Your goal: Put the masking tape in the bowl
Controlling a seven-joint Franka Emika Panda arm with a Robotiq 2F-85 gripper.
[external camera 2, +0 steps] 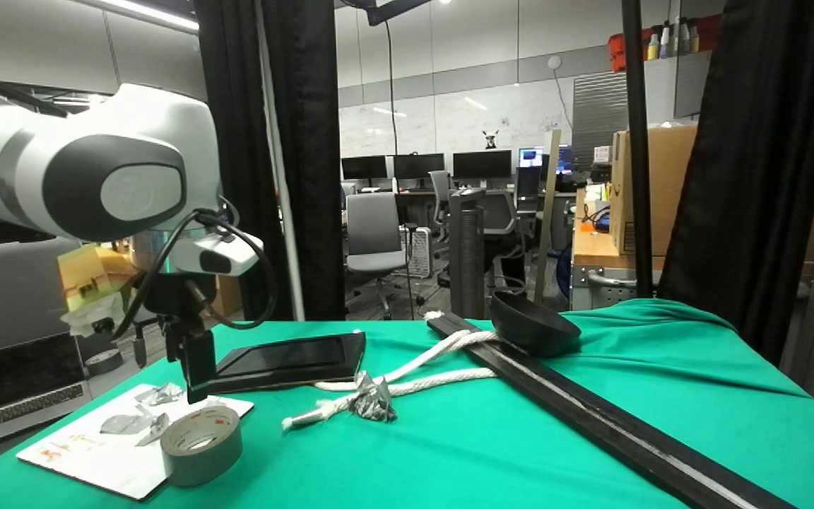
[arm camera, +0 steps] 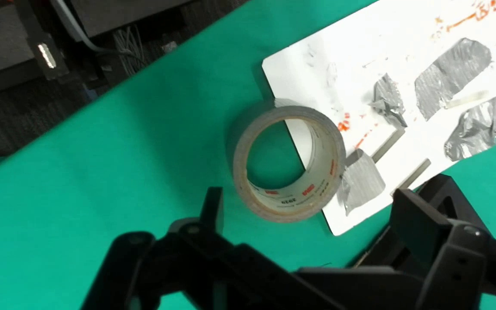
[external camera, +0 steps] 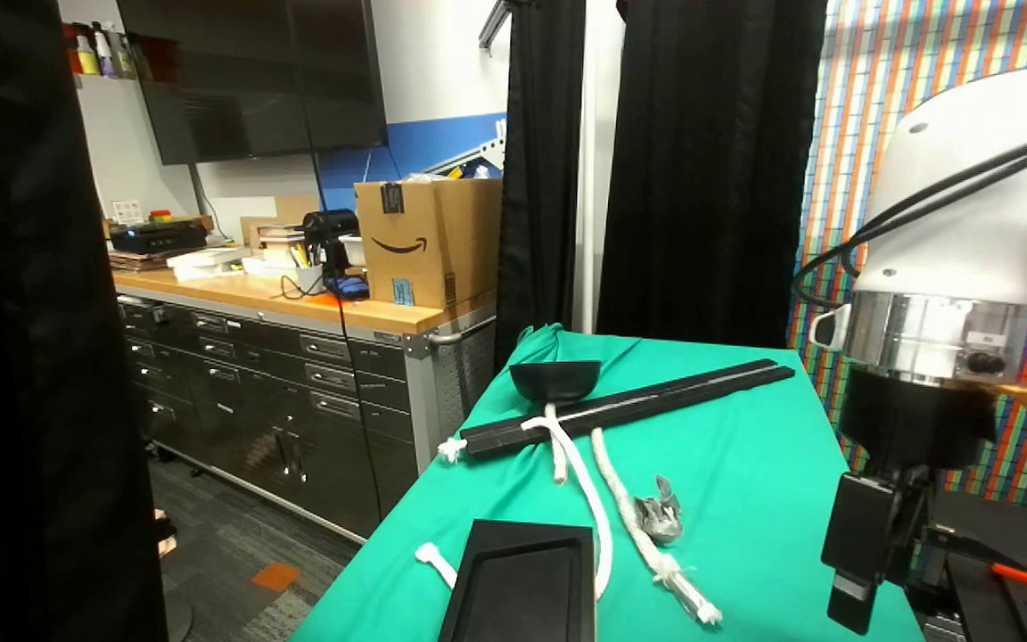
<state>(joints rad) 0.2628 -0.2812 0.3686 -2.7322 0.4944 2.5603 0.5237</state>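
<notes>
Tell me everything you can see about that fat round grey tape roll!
The squat, round, grey tape roll is a thick ring with a pale, cardboard-looking core printed in red and black. It lies hole up, partly over the edge of a flat white board and partly over green cloth. A grey tape scrap lies beside it; I can't tell whether they touch.

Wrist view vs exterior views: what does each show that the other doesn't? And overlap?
Wrist only: a printed number inside the tape, cloth seen through its hole, thin cables past the cloth's edge.

Exterior only: bowl, stick, rope and arm, in both exterior views.

Shared: the hand, jaws apart in the wrist view, and the cloth, in all three pictures. The wrist view and an exterior view also share the tape at the edge of the board, with scraps on it.
</notes>
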